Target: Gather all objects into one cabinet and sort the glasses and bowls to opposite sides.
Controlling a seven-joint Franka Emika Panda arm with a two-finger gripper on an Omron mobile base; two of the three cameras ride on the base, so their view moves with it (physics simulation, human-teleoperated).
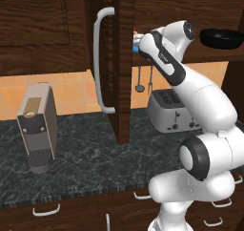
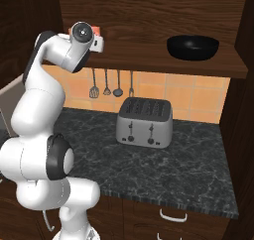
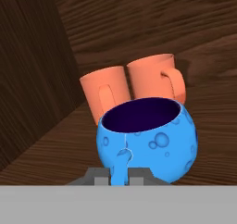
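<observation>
Placing the blue cup (image 3: 148, 142) on the cabinet (image 1: 121, 63) shelf looks like the step in hand: gripper (image 3: 119, 176) is pressed together, pinching the cup's handle, at the shelf's left end w/ the door open. Just behind the cup stand 2 orange mugs (image 3: 132, 86), touching each other. Well apart, at the right end, sits 1 black bowl (image 2: 192, 47). Next move prob calls for setting the cup down beside the mugs w/o knocking them, then letting go. Count: 2 mugs, 1 cup, 1 bowl.
</observation>
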